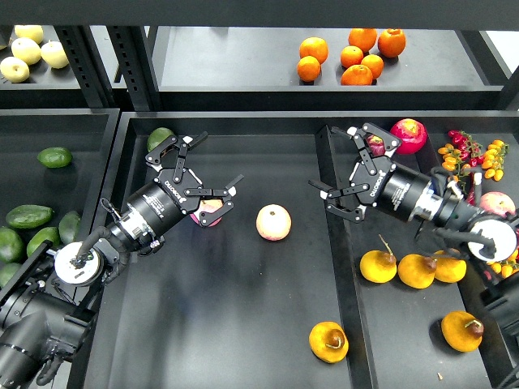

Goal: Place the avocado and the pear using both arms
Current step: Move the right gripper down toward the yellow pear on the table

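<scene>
Left claw: spread wide, empty. Avocado lies well apart, leftward and nearer the robot, long axis crosswise.
Right claw: spread wide, empty. Pear lies below-right, near; right arm nearer.

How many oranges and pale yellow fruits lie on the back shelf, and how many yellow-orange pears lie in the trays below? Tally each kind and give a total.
Oranges: 7
Pale yellow fruits: 4
Yellow-orange pears: 5
Total: 16
</scene>
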You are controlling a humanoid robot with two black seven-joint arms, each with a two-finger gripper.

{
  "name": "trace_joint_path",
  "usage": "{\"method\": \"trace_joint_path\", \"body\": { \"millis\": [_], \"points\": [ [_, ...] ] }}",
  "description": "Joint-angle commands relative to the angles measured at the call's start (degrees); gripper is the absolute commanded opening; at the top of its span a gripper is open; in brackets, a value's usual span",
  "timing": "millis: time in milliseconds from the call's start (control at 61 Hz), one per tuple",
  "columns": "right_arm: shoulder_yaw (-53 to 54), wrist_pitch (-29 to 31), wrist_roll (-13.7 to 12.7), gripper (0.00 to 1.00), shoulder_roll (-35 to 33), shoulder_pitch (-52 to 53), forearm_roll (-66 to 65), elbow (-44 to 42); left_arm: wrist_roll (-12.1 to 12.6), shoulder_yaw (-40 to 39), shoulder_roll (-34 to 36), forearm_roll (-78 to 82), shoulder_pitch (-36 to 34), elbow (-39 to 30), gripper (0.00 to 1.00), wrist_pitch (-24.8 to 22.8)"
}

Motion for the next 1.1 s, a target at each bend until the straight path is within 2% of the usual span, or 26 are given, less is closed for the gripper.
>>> {"method": "trace_joint_path", "body": {
  "millis": [0,230,459,705,919,1083],
  "points": [
    [-4.9,0.0,-1.6,0.98,-4.9,3.0,0.2,1.2,0.0,-0.1,0.0,0.0,0.0,0.1,0.97,0.0],
    [-13.6,0.0,-5.5,0.98,-13.1,6.3,2.1,4.1,0.0,0.0,0.0,-0.1,0.0,0.1,0.97,0.0],
    [-23.7,0.0,-5.7,0.97,-19.4,12.1,-3.6,6.0,0.0,0.1,0.0,-0.1,0.0,0.5,0.98,0.0],
    [-31.2,0.0,-5.7,0.97,-20.8,17.2,-7.4,6.0,0.0,0.3,0.0,-0.1,-0.1,0.5,0.98,0.0],
    [-36.4,0.0,-5.7,0.97,-20.8,17.6,-10.8,5.8,0.0,0.2,0.0,-0.1,0.0,0.5,0.98,0.0],
    [-38.4,0.0,-5.7,0.99,-18.3,16.9,-15.7,4.8,0.0,0.2,0.0,-0.1,0.0,0.6,0.98,0.0]
  ]
}}
